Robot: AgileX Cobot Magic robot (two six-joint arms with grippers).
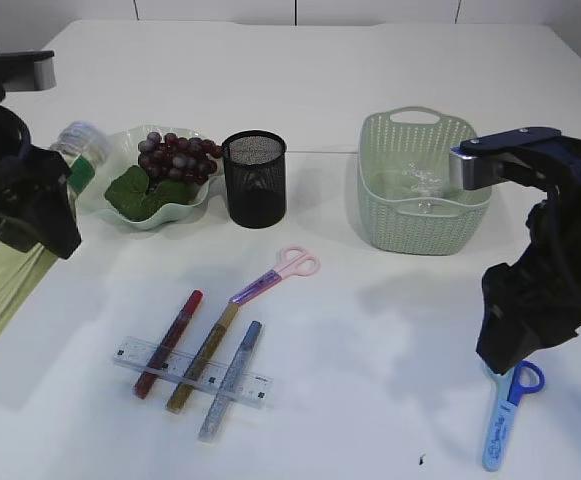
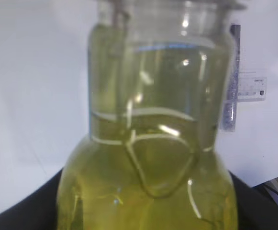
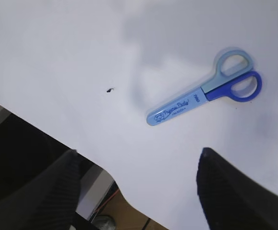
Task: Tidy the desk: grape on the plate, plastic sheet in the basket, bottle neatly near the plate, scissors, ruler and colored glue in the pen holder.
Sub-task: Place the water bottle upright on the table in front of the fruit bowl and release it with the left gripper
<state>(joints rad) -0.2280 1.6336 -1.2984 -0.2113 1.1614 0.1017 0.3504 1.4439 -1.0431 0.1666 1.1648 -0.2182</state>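
On the left side of the desk (image 1: pixel 370 400), a bottle (image 1: pixel 10 260) of yellow-green liquid is held by the left gripper (image 1: pixel 25 200), its jaws clasped about the body, as the left wrist view, filled by the bottle, confirms. The step in hand appears to be the placing of the bottle near the plate (image 1: pixel 130 215), which lies just to the right of it with the grape (image 1: pixel 175 155) already on it. The next move likely calls for the bottle to be stood upright beside the plate without the plate or the pen holder (image 1: pixel 255 178) being knocked.

The right gripper (image 3: pixel 139 191) is held released, jaws wide and empty, above the blue scissors (image 3: pixel 201 96), which lie flat on the desk just ahead of the fingertips, untouched. A descent with the jaws set across the blades would be needed. The pink scissors (image 1: pixel 280 272), the ruler (image 1: pixel 192 372) and the glue sticks (image 1: pixel 205 355) lying across it remain on the desk. The plastic sheet (image 1: pixel 420 185) appears to rest in the basket (image 1: pixel 380 200).
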